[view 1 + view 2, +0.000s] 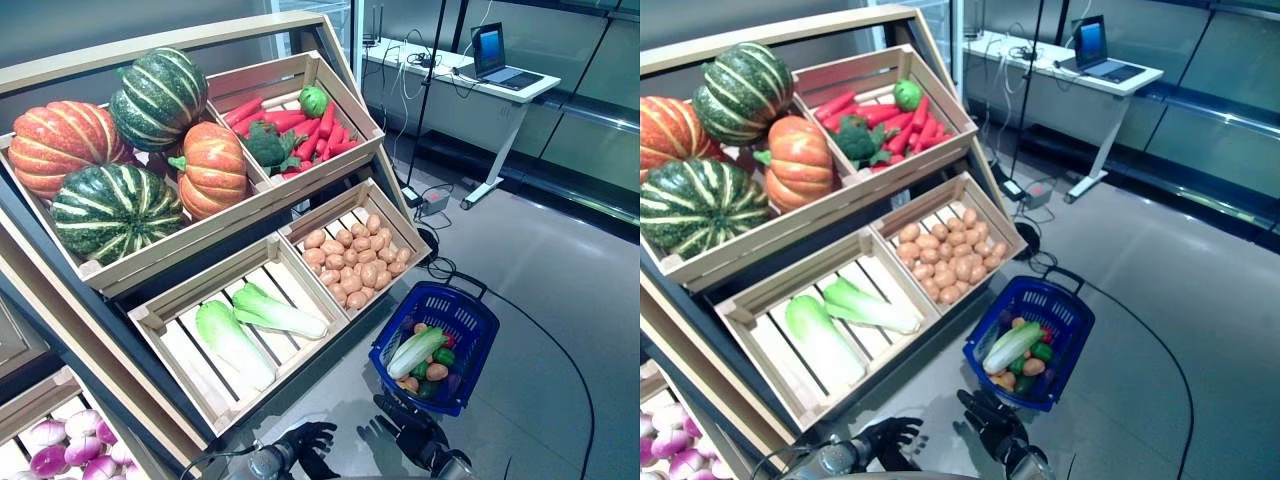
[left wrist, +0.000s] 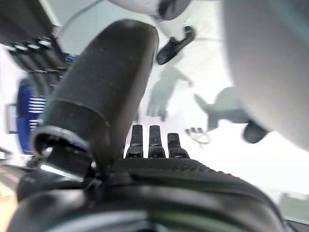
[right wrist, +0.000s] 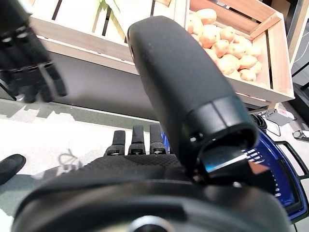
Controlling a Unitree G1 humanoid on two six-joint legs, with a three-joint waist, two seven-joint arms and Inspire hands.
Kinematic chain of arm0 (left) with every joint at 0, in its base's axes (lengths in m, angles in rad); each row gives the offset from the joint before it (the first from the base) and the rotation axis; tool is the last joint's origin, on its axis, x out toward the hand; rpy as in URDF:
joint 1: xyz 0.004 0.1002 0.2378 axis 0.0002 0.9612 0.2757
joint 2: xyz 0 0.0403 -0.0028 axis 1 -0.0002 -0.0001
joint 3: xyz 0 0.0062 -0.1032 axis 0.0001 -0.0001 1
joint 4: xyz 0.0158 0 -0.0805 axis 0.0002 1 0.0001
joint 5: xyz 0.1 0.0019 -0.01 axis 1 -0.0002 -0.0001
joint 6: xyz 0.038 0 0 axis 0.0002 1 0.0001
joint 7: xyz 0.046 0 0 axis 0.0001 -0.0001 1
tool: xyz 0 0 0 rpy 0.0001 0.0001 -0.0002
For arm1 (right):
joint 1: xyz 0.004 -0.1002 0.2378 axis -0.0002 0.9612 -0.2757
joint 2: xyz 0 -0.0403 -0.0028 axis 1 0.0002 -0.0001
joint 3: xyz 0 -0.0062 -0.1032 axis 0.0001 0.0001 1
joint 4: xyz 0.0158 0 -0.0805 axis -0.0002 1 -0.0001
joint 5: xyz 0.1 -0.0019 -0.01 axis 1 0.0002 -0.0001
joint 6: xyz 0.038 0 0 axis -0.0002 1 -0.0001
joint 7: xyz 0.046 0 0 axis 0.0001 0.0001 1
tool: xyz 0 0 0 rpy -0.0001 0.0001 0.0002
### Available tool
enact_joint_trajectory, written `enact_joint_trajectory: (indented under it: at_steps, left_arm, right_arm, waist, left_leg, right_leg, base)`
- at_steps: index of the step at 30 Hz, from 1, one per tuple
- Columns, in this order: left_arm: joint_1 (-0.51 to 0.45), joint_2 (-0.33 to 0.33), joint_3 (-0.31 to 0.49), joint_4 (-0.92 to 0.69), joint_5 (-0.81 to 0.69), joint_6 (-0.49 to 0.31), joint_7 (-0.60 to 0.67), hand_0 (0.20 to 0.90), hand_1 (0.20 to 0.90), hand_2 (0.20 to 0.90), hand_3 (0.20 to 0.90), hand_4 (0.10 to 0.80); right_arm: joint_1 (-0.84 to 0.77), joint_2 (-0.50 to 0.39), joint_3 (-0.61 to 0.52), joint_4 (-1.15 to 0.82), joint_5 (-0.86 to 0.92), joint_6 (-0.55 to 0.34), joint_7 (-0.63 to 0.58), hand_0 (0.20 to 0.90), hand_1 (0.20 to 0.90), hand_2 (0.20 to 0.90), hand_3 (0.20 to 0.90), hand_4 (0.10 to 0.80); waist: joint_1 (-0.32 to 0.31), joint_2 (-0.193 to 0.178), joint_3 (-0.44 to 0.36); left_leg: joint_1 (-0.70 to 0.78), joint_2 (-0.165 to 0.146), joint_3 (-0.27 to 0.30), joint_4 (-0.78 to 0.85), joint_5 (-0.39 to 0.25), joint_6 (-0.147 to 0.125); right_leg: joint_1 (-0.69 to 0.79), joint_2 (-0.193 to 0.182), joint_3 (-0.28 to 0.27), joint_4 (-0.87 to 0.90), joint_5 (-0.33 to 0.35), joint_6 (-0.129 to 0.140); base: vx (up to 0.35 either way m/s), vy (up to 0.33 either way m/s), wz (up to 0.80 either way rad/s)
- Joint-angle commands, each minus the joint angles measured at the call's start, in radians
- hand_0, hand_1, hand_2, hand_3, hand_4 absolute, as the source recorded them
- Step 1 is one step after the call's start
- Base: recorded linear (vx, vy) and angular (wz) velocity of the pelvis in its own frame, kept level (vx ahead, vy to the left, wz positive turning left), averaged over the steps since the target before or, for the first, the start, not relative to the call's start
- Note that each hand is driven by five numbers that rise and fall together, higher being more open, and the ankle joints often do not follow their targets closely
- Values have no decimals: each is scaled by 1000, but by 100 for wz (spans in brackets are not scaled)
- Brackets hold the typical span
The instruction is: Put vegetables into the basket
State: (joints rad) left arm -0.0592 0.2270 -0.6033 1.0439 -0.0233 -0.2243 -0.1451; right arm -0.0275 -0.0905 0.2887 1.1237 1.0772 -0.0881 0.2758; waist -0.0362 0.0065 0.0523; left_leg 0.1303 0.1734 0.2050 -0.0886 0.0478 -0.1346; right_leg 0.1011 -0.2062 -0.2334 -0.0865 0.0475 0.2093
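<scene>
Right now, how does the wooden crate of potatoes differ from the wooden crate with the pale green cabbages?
The wooden crate of potatoes is crowded with many small round tan potatoes; the wooden crate with the cabbages holds just two long pale green cabbages, leaving most of its slats bare. The potato crate sits nearest the blue plastic basket on the floor; the cabbage crate sits farther to the left. Both are slatted, tilted and on the same lower shelf.

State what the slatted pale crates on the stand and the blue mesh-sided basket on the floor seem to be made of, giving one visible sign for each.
Slatted pale crates: apparently unpainted light wood, matt, with separate boards and gaps visible. Blue mesh-sided basket: probably moulded plastic, slightly glossy, with a uniform grid wall and dark handle.
</scene>
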Motion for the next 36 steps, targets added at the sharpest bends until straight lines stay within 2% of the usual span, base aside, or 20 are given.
enact_joint_trajectory:
  at_steps: [1,2,3,6,10,12,14,16,17,18,19,23,24,30,36]
  left_arm:
    - [-96,-3,-4,-98,-139,-164,-2,900,900,900,900,800]
    - [-98,15,21,-195,-215,-170,-17,900,900,900,900,800]
    - [-98,19,25,-209,-228,-170,-22,900,900,900,900,800]
    - [-85,57,88,-405,-402,-200,-77,900,900,900,900,800]
    - [-66,104,148,-561,-419,-266,-91,900,900,900,900,800]
    - [-63,141,173,-631,-301,-323,-34,900,900,900,900,800]
    - [-82,208,183,-689,-65,-367,118,900,900,900,900,800]
    - [-106,260,197,-726,56,-365,202,900,900,900,900,800]
    - [-135,323,210,-754,147,-350,257,900,900,900,900,800]
    - [-140,337,214,-761,168,-346,273,900,900,900,900,800]
    - [-164,387,223,-785,280,-317,325,900,900,900,900,800]
    - [-208,476,219,-807,423,-248,384,900,900,900,900,800]
    - [-224,519,215,-809,511,-224,410,900,900,900,900,800]
    - [-267,621,154,-727,663,-146,489,900,900,900,900,800]
    - [-284,665,105,-605,796,-102,557,900,900,900,900,800]
  right_arm:
    - [-69,22,-6,-21,55,-2,5,900,900,900,900,800]
    - [-68,17,-6,-46,58,5,-15,900,900,900,900,800]
    - [-69,17,-6,-51,59,7,-18,900,900,900,900,800]
    - [-63,14,-18,-97,57,18,-55,900,900,900,900,800]
    - [-38,17,-35,-129,53,21,-73,900,900,900,900,800]
    - [-20,17,-40,-150,46,26,-81,900,900,900,900,800]
    - [-4,10,-41,-163,37,31,-78,900,900,900,900,800]
    - [8,5,-44,-157,28,29,-64,900,900,900,900,800]
    - [19,-2,-46,-145,21,24,-43,900,900,900,900,800]
    - [22,-4,-46,-143,21,21,-40,900,900,900,900,800]
    - [34,-6,-48,-138,19,16,-30,900,900,900,900,800]
    - [60,-12,-56,-139,32,11,-15,900,900,900,900,800]
    - [72,-16,-64,-142,37,11,-9,900,900,900,900,800]
    - [100,-38,-88,-149,36,-3,20,900,900,900,900,800]
    - [96,-77,-107,-163,33,2,18,900,900,900,900,800]
  waist:
    - [0,20,33]
    - [4,20,39]
    - [5,20,41]
    - [20,21,48]
    - [33,19,45]
    - [36,18,40]
    - [33,21,35]
    - [29,26,29]
    - [25,30,23]
    - [24,31,21]
    - [19,33,13]
    - [7,35,1]
    - [0,37,-2]
    - [-24,39,-9]
    - [-38,36,-4]
  left_leg:
    - [-46,-4,-14,1,-25,28]
    - [-47,-5,-16,1,-25,28]
    - [-46,-5,-17,1,-25,28]
    - [-44,-7,-25,1,-28,31]
    - [-42,-8,-34,1,-33,32]
    - [-41,-8,-35,1,-34,31]
    - [-40,-9,-34,1,-33,29]
    - [-40,-10,-34,1,-34,29]
    - [-41,-11,-33,1,-36,28]
    - [-40,-11,-32,1,-36,28]
    - [-41,-12,-29,1,-37,28]
    - [-42,-14,-26,1,-37,27]
    - [-40,-14,-23,1,-38,26]
    - [-34,-18,-19,1,-40,27]
    - [-29,-16,-6,11,-39,28]
  right_leg:
    - [7,17,22,21,-36,-41]
    - [7,17,22,19,-36,-44]
    - [8,18,22,19,-36,-44]
    - [15,17,17,15,-34,-50]
    - [24,15,6,12,-35,-52]
    - [27,14,4,12,-35,-53]
    - [28,14,5,12,-37,-51]
    - [29,14,7,12,-39,-51]
    - [29,12,9,10,-41,-49]
    - [30,12,9,10,-42,-49]
    - [29,10,12,9,-42,-46]
    - [25,8,19,10,-41,-42]
    - [24,8,22,10,-40,-39]
    - [23,6,32,13,-37,-31]
    - [10,-3,45,38,-43,-25]
  base:
    - [-35,11,0]
    - [0,0,0]
    - [-31,13,0]
    - [0,0,0]
    - [15,-2,5]
    - [30,5,7]
    - [0,0,0]
    - [33,41,0]
    - [39,45,0]
    - [50,44,-1]
    - [42,29,0]
    - [53,20,1]
    - [64,21,-1]
    - [77,24,-1]
    - [77,36,-2]
